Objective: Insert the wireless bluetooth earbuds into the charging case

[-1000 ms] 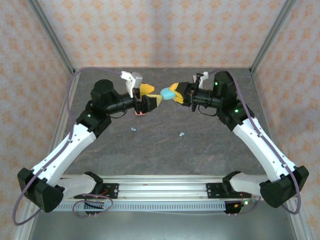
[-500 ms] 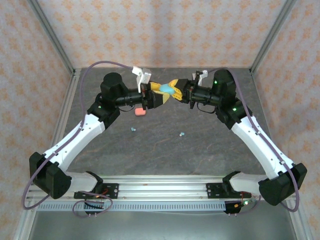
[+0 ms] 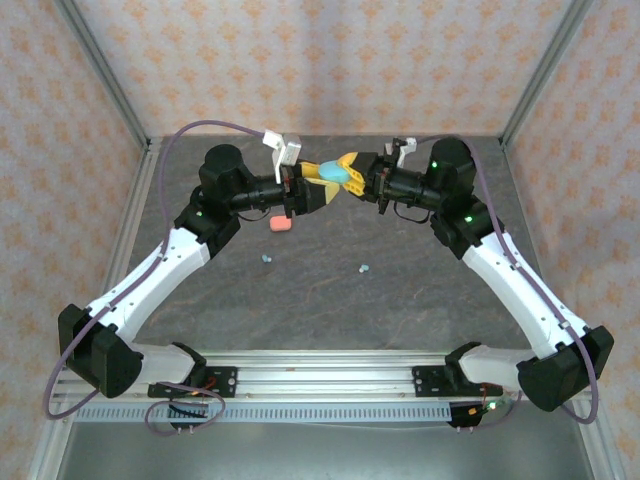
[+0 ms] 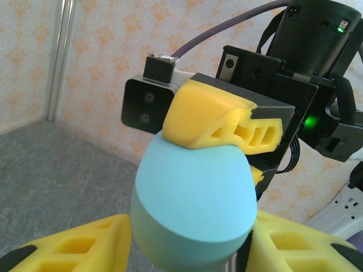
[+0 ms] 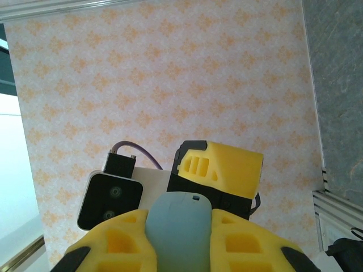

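**Teal charging case point(image 3: 336, 175) clamped above tabletop point(image 3: 400, 300)**

Nearest, in front of the case on the tabletop: two light teal earbuds point(image 3: 266, 258), well apart. Just short of the case, lower left: salmon-pink piece point(image 3: 281, 224). At the case: right gripper point(image 5: 180, 235) jaws closed on it; left gripper point(image 4: 190, 238) jaws part-open, flanking it, contact indeterminate.
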Action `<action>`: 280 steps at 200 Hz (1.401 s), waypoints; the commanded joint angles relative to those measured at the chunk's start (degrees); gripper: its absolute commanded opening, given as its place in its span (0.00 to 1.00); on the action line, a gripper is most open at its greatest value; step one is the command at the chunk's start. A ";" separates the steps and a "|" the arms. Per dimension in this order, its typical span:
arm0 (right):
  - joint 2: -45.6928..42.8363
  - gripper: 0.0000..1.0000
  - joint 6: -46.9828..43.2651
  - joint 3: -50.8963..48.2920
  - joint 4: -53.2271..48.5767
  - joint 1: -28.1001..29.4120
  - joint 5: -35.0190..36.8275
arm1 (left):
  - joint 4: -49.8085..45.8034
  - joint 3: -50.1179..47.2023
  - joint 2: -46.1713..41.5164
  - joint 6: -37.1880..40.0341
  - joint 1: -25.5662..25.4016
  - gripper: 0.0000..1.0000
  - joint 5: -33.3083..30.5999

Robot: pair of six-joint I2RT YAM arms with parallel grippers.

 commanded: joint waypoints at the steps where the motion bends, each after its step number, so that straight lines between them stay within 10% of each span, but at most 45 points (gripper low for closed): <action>1: -1.47 0.09 6.02 -1.16 0.12 0.18 -1.25 | 3.29 1.41 0.11 -0.16 -0.54 0.48 -0.48; 235: -1.46 0.09 6.63 -1.04 0.34 0.18 -1.03 | -0.50 1.45 0.51 3.09 -1.61 0.51 -1.44; 280: -1.43 0.09 6.26 -1.04 0.07 0.19 -1.45 | 0.47 1.76 0.73 2.48 -1.60 0.39 -1.49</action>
